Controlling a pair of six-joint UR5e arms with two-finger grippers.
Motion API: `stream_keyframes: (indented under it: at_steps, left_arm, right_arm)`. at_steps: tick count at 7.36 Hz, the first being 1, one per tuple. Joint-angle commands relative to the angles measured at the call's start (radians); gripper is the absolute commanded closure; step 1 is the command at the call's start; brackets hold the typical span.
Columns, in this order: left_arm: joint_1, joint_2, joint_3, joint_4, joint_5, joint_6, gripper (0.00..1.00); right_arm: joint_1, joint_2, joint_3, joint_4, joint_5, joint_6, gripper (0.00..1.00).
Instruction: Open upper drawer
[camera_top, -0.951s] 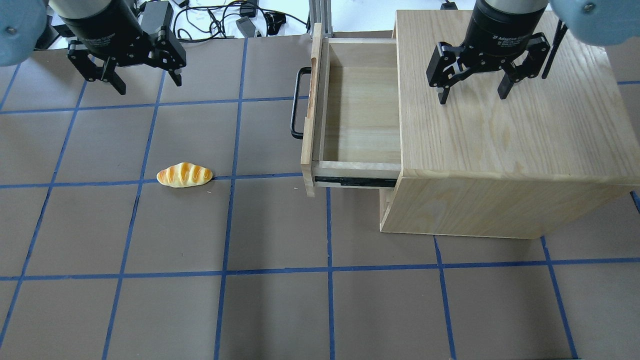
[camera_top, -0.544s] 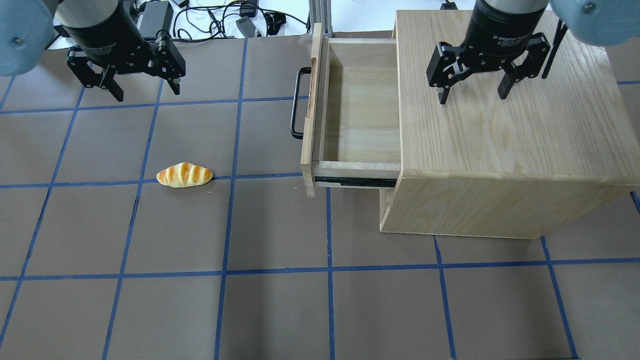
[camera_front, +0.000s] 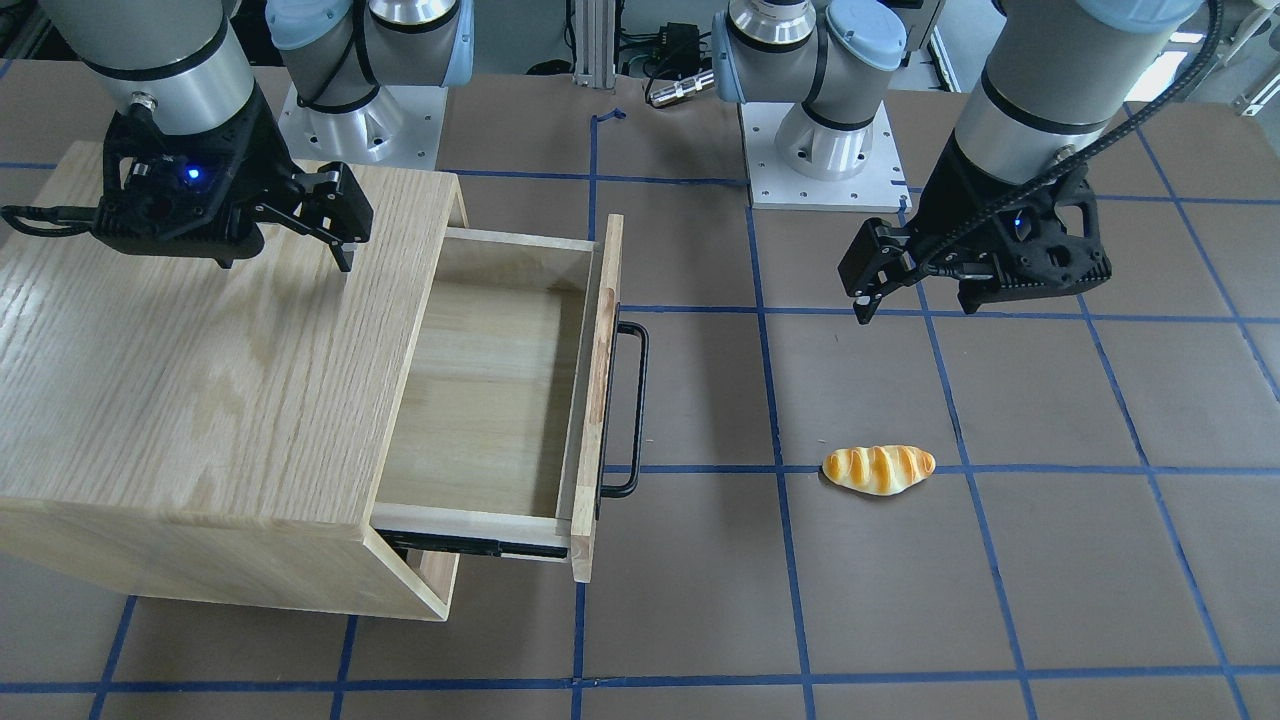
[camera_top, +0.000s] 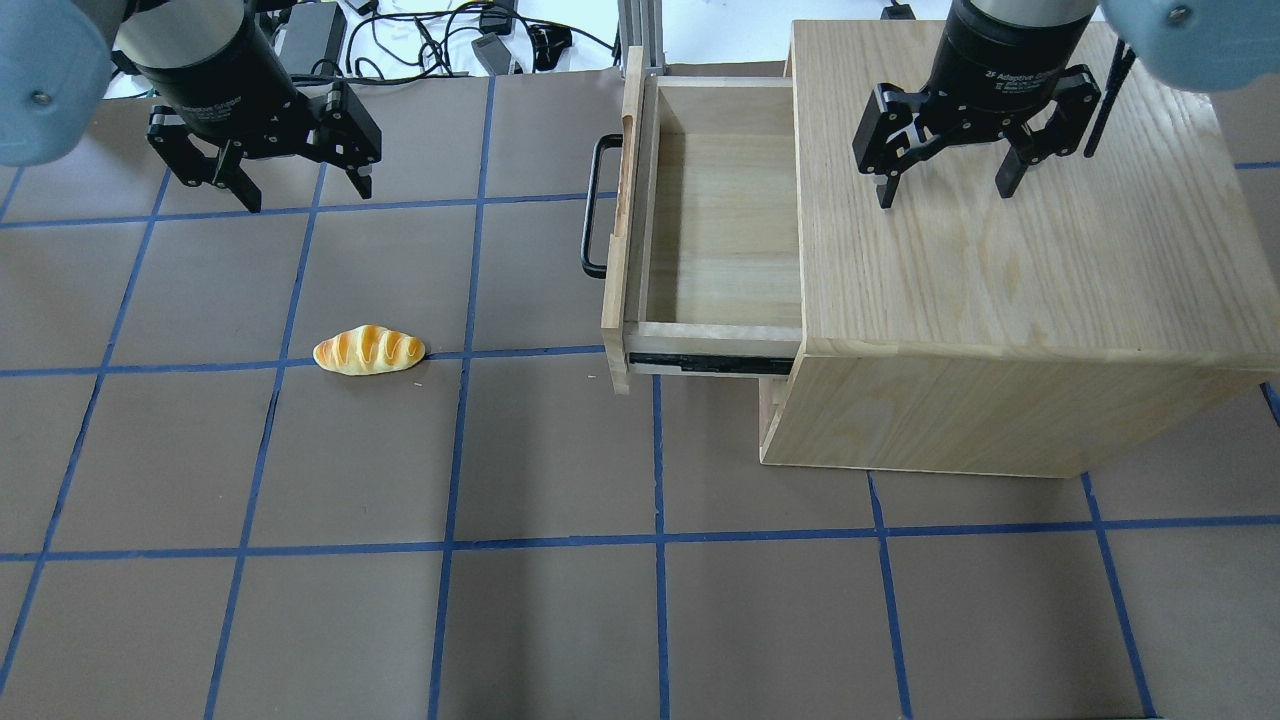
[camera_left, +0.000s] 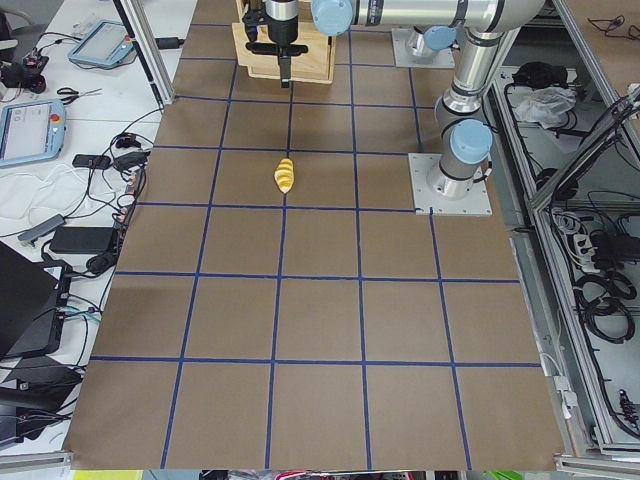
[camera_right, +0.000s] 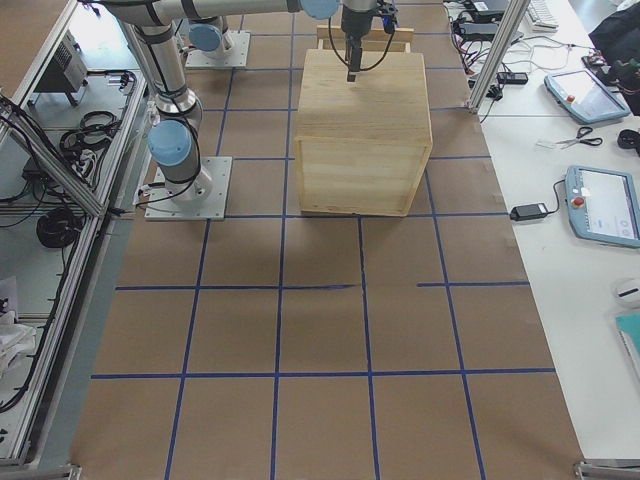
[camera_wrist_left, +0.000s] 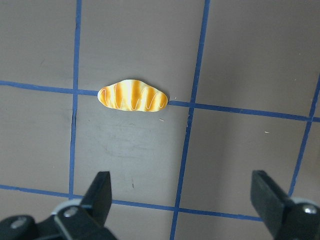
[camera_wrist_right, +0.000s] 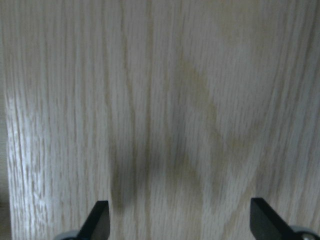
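Nearest on the brown paper table with its blue tape grid (camera_front: 1000, 600) lies a small orange-and-cream striped bread roll (camera_front: 878, 469). It rests lengthwise on a tape line, well apart from the furniture.

Level with it, toward the robot's right, is the upper drawer (camera_front: 500, 400), a pale-wood box. It stands pulled well out of the larger oak-grain cabinet (camera_front: 200, 380), so that its bare wooden floor shows. Its flat front panel (camera_front: 598, 390) faces the roll and carries a long black metal bar handle (camera_front: 632, 410). A black slide rail (camera_front: 470, 546) is exposed under the drawer's near side wall. Nothing touches the handle.

Farther back, the left gripper (camera_top: 306, 195) hovers over bare table, well apart from the drawer. Its jaws are spread wide and grasp nothing. In the left wrist view the roll sits on the table ahead of the two black fingertips (camera_wrist_left: 100, 195).

The right gripper (camera_top: 946, 192) hangs over the cabinet's top panel, behind the open drawer. Its jaws are also spread wide and hold nothing. The right wrist view shows only oak grain between its fingers (camera_wrist_right: 100, 220).
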Motion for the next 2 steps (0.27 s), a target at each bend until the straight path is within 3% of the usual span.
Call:
stream_keyframes:
  at_steps: [1, 2]
  left_arm:
    - [0.000, 0.004, -0.009, 0.000, -0.002, 0.010, 0.00]
    - [0.002, 0.008, -0.017, 0.000, -0.002, 0.010, 0.00]
  right_arm:
    - [0.000, 0.000, 0.000, 0.000, 0.000, 0.001, 0.00]
    - [0.000, 0.000, 0.001, 0.000, 0.000, -0.001, 0.00]
